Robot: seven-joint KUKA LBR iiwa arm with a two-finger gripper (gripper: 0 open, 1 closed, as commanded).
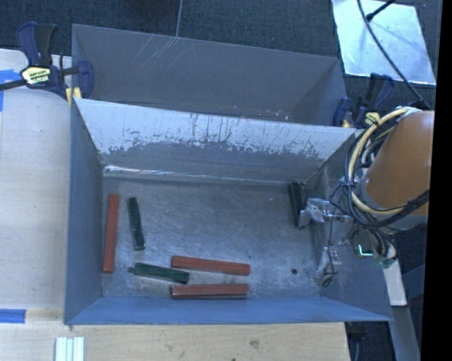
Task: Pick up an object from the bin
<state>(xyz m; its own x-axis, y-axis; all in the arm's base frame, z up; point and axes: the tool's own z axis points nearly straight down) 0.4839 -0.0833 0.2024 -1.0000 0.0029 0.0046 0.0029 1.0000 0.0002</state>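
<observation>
My gripper (pixel 312 241) hangs low at the right end of the bin, near the right wall. Its two fingers stand apart, open, one metal-grey fingertip (pixel 295 204) toward the back and the other toward the front, with nothing between them. The nearest loose things lie to its left on the bin floor: a dark green stick lying lengthwise right at the back finger, then a red-brown stick (pixel 210 266) lying crosswise and a second red-brown stick (pixel 208 291) just in front of it, along the front wall. Another dark green stick (pixel 161 273) lies beside their left ends.
Further left, an orange-red stick (pixel 110 232) lies lengthwise by the left wall, with another dark green stick (pixel 135 224) beside it. The arm with its orange cover and cables leans in over the right rim.
</observation>
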